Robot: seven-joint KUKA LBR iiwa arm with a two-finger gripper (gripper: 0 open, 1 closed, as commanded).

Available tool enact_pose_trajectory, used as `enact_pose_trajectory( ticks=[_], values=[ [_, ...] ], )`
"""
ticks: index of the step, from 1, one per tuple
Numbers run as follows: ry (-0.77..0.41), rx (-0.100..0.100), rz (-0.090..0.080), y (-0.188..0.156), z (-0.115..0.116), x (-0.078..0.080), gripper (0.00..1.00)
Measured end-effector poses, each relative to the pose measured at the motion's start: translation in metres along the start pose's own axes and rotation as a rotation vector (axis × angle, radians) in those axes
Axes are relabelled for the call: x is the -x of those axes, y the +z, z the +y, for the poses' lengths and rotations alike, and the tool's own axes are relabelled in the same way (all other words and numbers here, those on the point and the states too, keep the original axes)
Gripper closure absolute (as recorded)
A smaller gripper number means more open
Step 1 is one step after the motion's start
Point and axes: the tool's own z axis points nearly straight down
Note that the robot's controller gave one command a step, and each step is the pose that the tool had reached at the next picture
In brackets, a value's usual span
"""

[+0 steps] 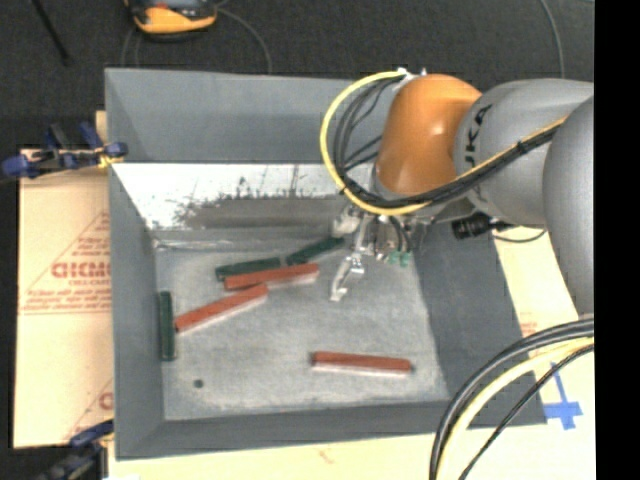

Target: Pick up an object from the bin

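Camera view: the tool (pixel 342 285) hung low in the grey bin (pixel 135 298), toward the back and right of the middle, with the arm coming in from the right. We could not tell whether it was released or clenched, and we saw nothing held in it.

It sat just beside the right ends of a dark green bar (pixel 316 251) and a red-brown bar (pixel 272 279), which lay nearly side by side. We judged one of these the likely pick, since an end grab keeps clear of the neighbour.

Both were slim, flat sticks lying loose on the floor. Another green bar (pixel 248 266) lay left of them, and a second red-brown bar (pixel 222 310) sat lower left. A green bar (pixel 165 325) lay by the left wall, and a lone red-brown bar (pixel 361 364) lay well apart at the front.
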Motion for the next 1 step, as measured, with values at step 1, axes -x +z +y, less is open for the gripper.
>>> enact_pose_trajectory(
  ticks=[1],
  values=[
    [0.030,0.000,-0.002,0.0549,0.0029,-0.0056,1.00]
  ],
)
